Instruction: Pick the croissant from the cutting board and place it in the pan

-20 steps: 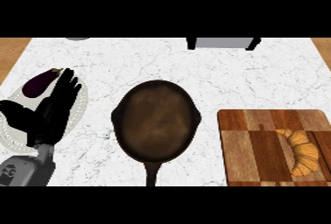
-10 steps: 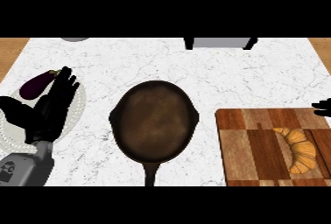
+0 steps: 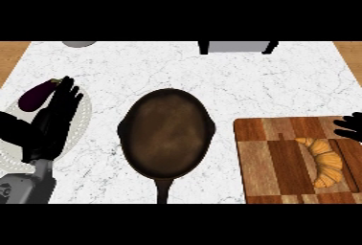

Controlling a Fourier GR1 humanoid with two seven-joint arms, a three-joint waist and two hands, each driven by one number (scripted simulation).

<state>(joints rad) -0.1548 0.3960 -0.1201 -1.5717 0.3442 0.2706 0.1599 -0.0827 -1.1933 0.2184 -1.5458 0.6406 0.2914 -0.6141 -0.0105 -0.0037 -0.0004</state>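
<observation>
Right hand [image 3: 351,126] at the view's right edge, fingers spread, just above the croissant [image 3: 324,161].

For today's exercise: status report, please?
Left hand open, resting. Right hand at edge. Croissant on board. Pan empty, nothing between.

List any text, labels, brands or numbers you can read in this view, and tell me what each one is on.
None. No readable words, numbers or signs show on the pan, the cutting board, the croissant, the eggplant, the plate or the counter.
The left forearm carries a dark marking, too blurred to read.
</observation>
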